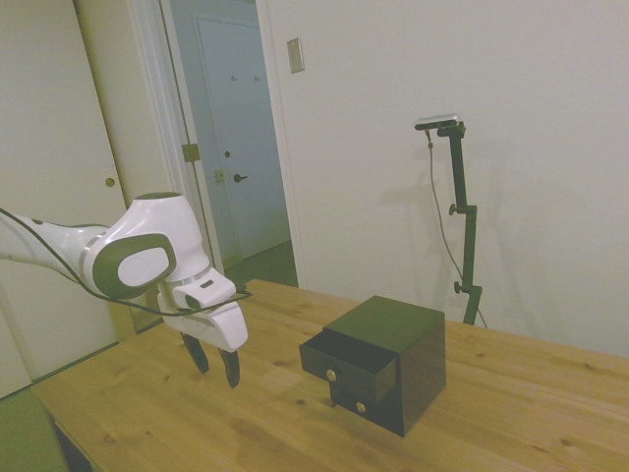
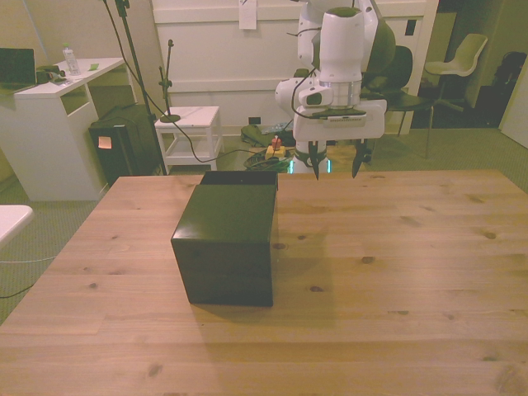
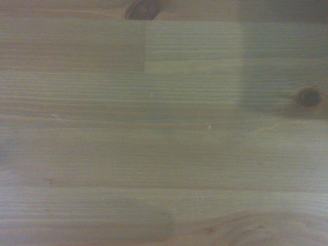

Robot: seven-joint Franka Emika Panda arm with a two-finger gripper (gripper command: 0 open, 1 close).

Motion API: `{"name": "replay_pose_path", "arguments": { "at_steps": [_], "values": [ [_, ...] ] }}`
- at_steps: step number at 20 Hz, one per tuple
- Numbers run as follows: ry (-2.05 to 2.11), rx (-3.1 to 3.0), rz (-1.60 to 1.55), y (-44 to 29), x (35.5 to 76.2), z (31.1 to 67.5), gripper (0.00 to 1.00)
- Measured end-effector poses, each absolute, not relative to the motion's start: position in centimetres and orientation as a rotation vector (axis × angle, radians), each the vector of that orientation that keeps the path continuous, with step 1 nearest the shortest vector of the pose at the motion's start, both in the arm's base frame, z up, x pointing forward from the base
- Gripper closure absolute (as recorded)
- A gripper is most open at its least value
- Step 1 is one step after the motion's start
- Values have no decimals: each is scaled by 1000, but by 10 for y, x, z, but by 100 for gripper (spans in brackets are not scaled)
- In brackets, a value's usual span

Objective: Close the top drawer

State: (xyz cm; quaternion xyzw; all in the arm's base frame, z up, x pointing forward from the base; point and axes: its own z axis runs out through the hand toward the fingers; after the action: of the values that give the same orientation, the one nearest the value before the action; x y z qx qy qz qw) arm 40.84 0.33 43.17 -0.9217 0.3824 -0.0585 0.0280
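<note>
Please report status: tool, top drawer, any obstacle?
Tool open, empty, above bare table. Top drawer pulled out, untouched. Nothing between them.

no readable text, labels or numbers

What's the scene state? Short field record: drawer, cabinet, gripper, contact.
top drawer: pulled out, brass knob facing the arm
cabinet: small black cube on the wooden table
lower drawers: shut as far as the side view shows
gripper: open, fingers pointing down, holding nothing
contact: none; gripper stands apart from the drawer front
wrist view: bare tabletop only
</note>
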Motion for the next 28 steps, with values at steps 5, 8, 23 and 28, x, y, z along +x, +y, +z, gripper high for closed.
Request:
{"name": "replay_pose_path", "arguments": {
  "at_steps": [5, 8, 23, 28],
  "values": [
    [1239, -2807, -184, -16, 407, 435, 0],
    [1330, -2746, -206, -49, 403, 444, 0],
    [1489, -2662, -211, -141, 432, 461, 100],
    [1477, -2705, -163, -137, 449, 453, 100]
  ]
}}
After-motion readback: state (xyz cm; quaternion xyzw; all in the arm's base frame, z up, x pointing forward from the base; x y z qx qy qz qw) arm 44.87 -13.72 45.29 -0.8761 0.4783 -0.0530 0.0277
